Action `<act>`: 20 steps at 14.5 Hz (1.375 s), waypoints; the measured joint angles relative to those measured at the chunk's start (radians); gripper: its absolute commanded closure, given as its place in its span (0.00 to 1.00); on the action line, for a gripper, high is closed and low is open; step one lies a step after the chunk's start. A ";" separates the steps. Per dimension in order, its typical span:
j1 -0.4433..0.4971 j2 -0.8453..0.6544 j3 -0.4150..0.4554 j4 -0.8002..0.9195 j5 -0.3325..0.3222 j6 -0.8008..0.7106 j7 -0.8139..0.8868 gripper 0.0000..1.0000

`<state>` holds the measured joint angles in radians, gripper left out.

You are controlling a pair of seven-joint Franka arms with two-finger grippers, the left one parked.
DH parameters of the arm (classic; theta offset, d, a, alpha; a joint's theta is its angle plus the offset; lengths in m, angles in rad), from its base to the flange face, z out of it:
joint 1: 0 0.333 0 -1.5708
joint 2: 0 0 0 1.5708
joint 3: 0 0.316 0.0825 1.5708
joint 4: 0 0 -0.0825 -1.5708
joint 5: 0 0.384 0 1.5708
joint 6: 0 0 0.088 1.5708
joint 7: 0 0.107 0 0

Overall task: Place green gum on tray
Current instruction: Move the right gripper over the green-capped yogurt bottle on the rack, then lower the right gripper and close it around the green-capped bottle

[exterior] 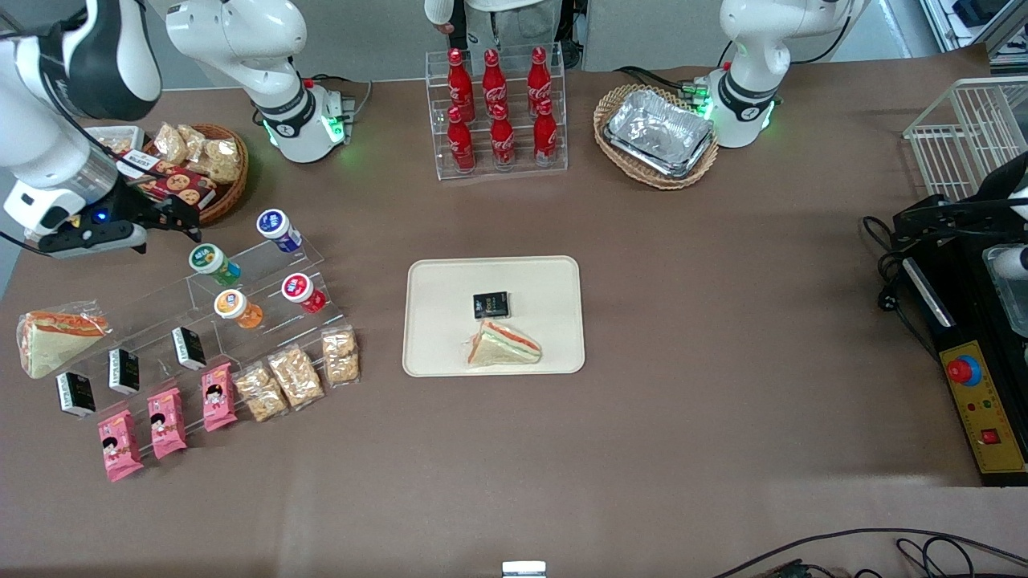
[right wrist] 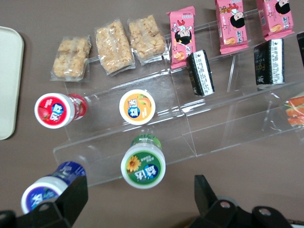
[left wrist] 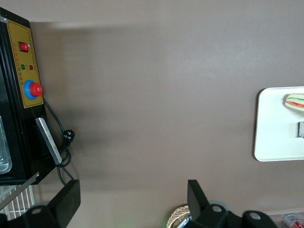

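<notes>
The green gum (exterior: 213, 263) is a small green bottle with a white, green-rimmed lid, lying on the upper step of a clear acrylic stand (exterior: 265, 273). In the right wrist view the gum (right wrist: 143, 165) lies just ahead of the gap between my fingers. My right gripper (exterior: 186, 225) hovers above the stand close to the gum, open and empty (right wrist: 137, 197). The cream tray (exterior: 450, 321) lies at the table's middle, toward the parked arm from the stand; its edge shows in the right wrist view (right wrist: 8, 80).
Blue-lidded (exterior: 278, 229), red-lidded (exterior: 303, 292) and orange (exterior: 238, 308) bottles lie beside the gum. The tray holds a sandwich (exterior: 504, 345) and a black packet (exterior: 491, 305). A snack basket (exterior: 201, 164) sits by my gripper. A cola rack (exterior: 498, 112) and a foil-tray basket (exterior: 657, 135) stand farther from the camera.
</notes>
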<state>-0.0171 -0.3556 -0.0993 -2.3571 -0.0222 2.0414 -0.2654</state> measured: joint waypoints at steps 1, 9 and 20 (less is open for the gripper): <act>0.000 0.001 0.000 -0.027 0.000 0.038 0.000 0.00; 0.000 0.027 -0.007 -0.165 0.000 0.254 0.000 0.00; 0.000 0.060 -0.007 -0.211 0.000 0.349 0.000 0.04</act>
<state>-0.0171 -0.2956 -0.1063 -2.5677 -0.0220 2.3908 -0.2654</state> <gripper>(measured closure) 0.004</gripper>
